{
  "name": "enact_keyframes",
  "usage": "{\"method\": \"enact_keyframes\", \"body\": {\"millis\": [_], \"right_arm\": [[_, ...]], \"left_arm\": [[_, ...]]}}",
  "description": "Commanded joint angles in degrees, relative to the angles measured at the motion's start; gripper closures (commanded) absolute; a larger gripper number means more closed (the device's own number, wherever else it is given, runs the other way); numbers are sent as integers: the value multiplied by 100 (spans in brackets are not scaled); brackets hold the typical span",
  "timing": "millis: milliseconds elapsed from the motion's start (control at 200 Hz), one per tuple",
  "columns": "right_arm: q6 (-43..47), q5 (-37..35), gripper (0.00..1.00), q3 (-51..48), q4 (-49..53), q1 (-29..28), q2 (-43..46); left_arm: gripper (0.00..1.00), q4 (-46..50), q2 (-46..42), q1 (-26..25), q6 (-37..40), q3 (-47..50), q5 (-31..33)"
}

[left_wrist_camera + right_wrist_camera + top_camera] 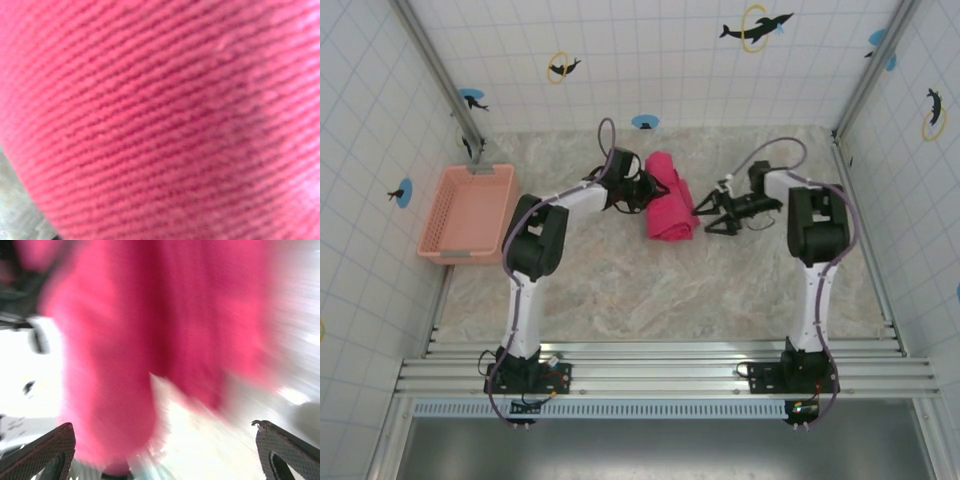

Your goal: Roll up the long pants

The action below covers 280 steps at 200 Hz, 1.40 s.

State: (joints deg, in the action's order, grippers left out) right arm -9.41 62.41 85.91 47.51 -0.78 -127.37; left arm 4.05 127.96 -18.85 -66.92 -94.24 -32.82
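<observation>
The long pants (670,197) lie as a thick bright pink-red roll in the middle of the table, its long axis running away from the arms. My left gripper (640,190) presses against the roll's left side, and its jaws are closed on the fabric there. In the left wrist view the ribbed pink fabric (165,115) sits right against the lens. My right gripper (705,218) stands open just right of the roll's near end. In the right wrist view the blurred pants (150,325) hang ahead of the right gripper (161,429), whose fingers (55,445) are spread wide with nothing between them.
A salmon-pink lattice basket (432,212) stands at the table's left edge by the tiled wall. Tiled walls close in the table on three sides. A metal rail (660,365) crosses the near edge by the arm bases.
</observation>
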Motion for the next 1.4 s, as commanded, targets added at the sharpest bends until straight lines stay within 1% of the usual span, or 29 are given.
{"method": "enact_keyframes", "body": {"millis": [0, 30, 115, 205, 275, 455, 530, 570, 681, 751, 811, 966, 1051, 1191, 1216, 1396], "right_arm": [[107, -1044, 4, -560, 437, 383, 16], [89, -1008, 4, -564, 417, 327, 47], [165, -1182, 4, -465, 490, 125, 138], [159, -1152, 4, -392, 497, -22, 191], [169, -1073, 4, -357, 505, -56, 185], [106, -880, 4, -288, 424, -70, 151], [115, -850, 4, -268, 405, -101, 155], [101, -851, 4, -262, 399, -115, 157], [103, -810, 4, -309, 383, -167, 158], [91, -815, 4, -321, 366, -208, 192], [80, -809, 4, -321, 365, -247, 207], [62, -802, 4, -311, 390, -343, 266], [62, -808, 4, -335, 391, -387, 327], [91, -853, 4, -450, 424, -454, 454], [97, -861, 4, -489, 426, -466, 486], [190, -1008, 4, -584, 623, -541, 607]], "left_arm": [[100, -12, -573, 924, 201, -939, 778], [100, 64, -649, 1030, 243, -1093, 855], [100, 552, -857, 1305, 486, -1615, 1045], [100, 1307, -1132, 1622, 990, -2189, 1367], [100, 1873, -1413, 1862, 1429, -2458, 1677], [100, 3099, -2186, 2538, 2328, -2486, 2513], [100, 3722, -2372, 2770, 2837, -2519, 2890], [100, 4158, -2420, 2854, 3158, -2623, 3156], [100, 5508, -2320, 2963, 4150, -3135, 4284], [100, 6071, -2205, 2989, 4725, -3281, 4969], [100, 6217, -2178, 3034, 5130, -3178, 5262], [100, 6149, -2098, 3141, 5645, -2720, 5804], [100, 6046, -1982, 3249, 5782, -2525, 5857], [100, 5808, -1740, 3460, 5923, -2239, 5739], [100, 5758, -1679, 3502, 6142, -2200, 5698], [100, 5534, -1218, 3632, 6374, -2013, 5604]]}}
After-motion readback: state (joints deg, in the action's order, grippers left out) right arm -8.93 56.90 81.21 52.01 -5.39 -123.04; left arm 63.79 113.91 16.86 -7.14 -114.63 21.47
